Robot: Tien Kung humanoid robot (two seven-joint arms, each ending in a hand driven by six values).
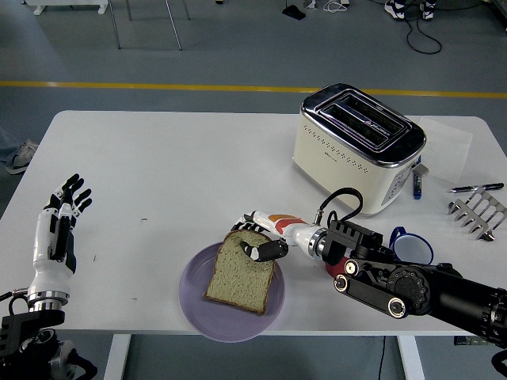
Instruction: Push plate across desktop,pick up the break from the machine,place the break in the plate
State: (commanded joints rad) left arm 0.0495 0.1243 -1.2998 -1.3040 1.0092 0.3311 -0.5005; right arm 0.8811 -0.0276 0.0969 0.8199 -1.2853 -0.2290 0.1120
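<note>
White surface [174, 166] under us, our right hand [261, 237] has its fingers [268, 250] curled on the bread [242, 273], which rests with its near end in the plate [198, 309], its far end still slightly raised, long axis running toward us.

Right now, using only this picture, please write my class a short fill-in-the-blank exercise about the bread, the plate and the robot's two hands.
1. The slice of bread lies on the ____ plate.
2. The right hand rests on the bread's ____ edge.
3. The toaster has ____ empty slots.
4. The left hand, fingers spread, holds ____.

Missing words: purple; far; two; nothing
</note>
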